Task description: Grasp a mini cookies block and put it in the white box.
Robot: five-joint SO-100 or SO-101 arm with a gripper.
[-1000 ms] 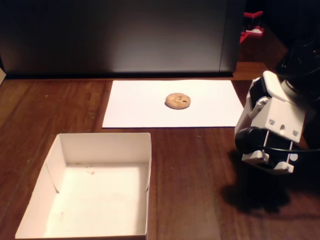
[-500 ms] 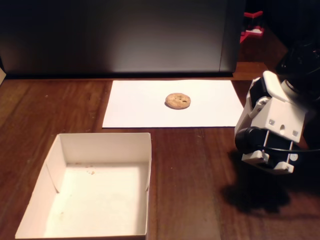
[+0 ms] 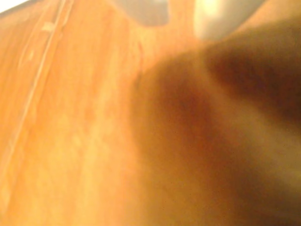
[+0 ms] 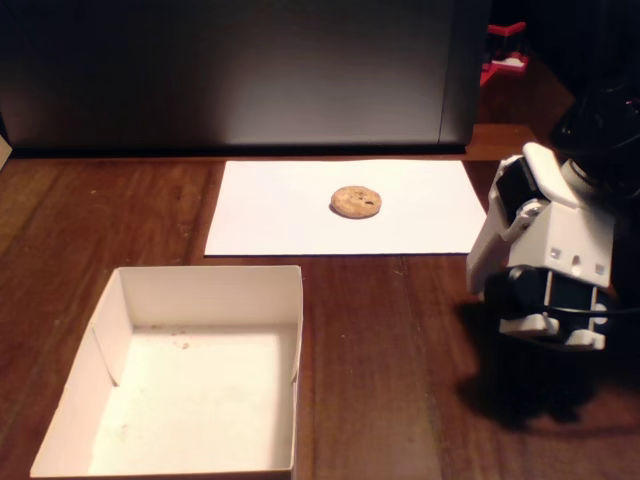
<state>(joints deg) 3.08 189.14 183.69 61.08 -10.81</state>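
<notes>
The mini cookies block (image 4: pixel 356 202) is a small round tan cookie lying on a flat white paper sheet (image 4: pixel 300 215) at the back of the table in the fixed view. The white box (image 4: pixel 120 300) stands open at the front left with nothing in it but a few crumbs. The arm's white wrist housing (image 4: pixel 545 265) hangs low over the wood at the right, well away from both cookie and box. The blurred wrist view shows only wood grain, shadow and two grey fingertips (image 3: pixel 141 12) at the top edge. The gripper (image 3: pixel 181 19) holds nothing that I can see.
A dark panel (image 4: pixel 240 70) rises behind the paper sheet. A red object (image 4: pixel 505 55) sits at the back right. The brown wooden table (image 4: pixel 390 350) lies bare between the box and the arm.
The arm's wrist housing has turned and dipped slightly at the right. Cookie, paper and box have not moved.
</notes>
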